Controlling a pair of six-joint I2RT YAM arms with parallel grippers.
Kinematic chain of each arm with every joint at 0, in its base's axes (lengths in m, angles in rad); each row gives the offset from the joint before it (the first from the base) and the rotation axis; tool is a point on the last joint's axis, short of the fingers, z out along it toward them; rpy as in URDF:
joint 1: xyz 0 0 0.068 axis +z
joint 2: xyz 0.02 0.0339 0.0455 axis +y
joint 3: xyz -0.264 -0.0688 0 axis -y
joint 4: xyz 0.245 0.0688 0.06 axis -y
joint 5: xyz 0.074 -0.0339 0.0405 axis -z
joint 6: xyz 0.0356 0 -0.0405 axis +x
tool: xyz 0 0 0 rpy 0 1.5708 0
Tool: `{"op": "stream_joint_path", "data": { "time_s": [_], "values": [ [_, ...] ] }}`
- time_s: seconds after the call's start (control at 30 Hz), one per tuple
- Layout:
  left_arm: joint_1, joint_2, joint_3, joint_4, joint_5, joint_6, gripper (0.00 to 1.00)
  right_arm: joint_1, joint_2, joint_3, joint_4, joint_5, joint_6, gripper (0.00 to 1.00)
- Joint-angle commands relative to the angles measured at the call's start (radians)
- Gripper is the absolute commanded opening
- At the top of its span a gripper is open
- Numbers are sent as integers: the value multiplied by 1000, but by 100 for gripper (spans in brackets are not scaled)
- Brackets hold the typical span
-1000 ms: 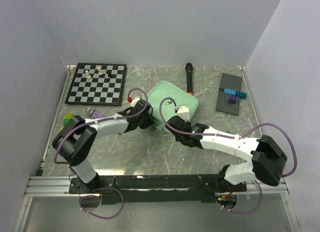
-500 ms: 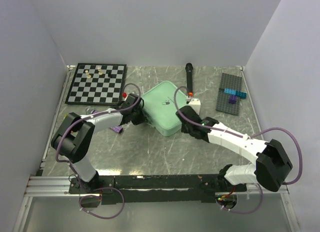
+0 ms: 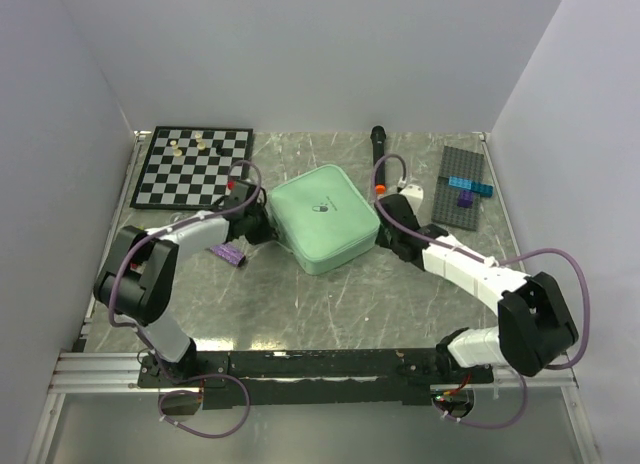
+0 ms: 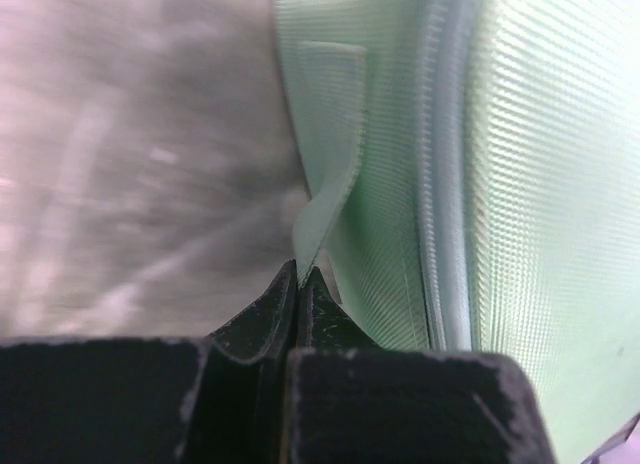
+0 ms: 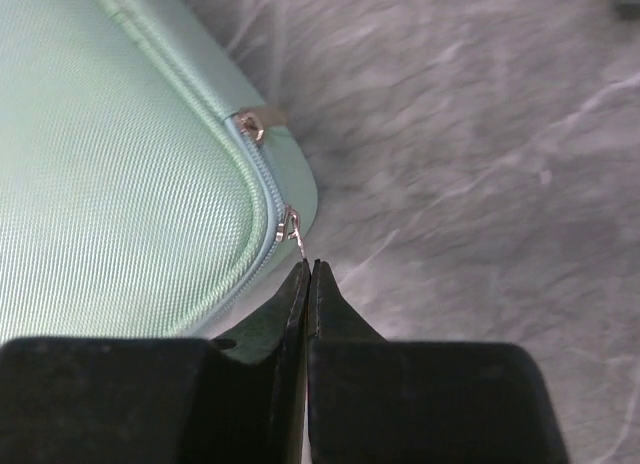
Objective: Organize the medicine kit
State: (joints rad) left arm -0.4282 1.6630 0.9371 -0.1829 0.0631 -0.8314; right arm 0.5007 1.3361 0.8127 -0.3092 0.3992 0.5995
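Observation:
The medicine kit (image 3: 322, 220), a mint-green zip case, lies closed and flat at the table's middle with its pill logo up. My left gripper (image 3: 263, 225) is at its left edge. In the left wrist view the jaws (image 4: 300, 276) are shut on a green fabric tab (image 4: 322, 199) that hangs from the case's side (image 4: 540, 184). My right gripper (image 3: 386, 234) is at the case's right corner. There it (image 5: 308, 264) is shut on the thin metal zipper pull (image 5: 291, 227). A second zipper pull (image 5: 252, 124) lies further along the seam.
A black-and-white chessboard (image 3: 193, 167) with a few pieces sits at the back left. A black stick with an orange ring (image 3: 379, 155) lies behind the case. A grey baseplate with coloured bricks (image 3: 461, 184) is at the back right. A small purple item (image 3: 232, 254) lies under the left arm.
The case went from tilted up to closed and flat. Both arms moved outward to its edges. The left gripper closed on the tab.

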Motion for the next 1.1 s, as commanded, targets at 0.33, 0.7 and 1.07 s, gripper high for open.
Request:
{"op": "stream_joint_path", "data": {
  "time_s": [0.33,0.7,1.07],
  "values": [
    [197,127,178,-196,-275,193,1,185,-106,-142,-64,167,-58,0],
    [197,113,109,-144,-302,247,1,12,69,14,74,187,-135,0],
    [197,127,103,-128,-270,250,1,-4,87,36,216,198,-153,0]
  ]
}}
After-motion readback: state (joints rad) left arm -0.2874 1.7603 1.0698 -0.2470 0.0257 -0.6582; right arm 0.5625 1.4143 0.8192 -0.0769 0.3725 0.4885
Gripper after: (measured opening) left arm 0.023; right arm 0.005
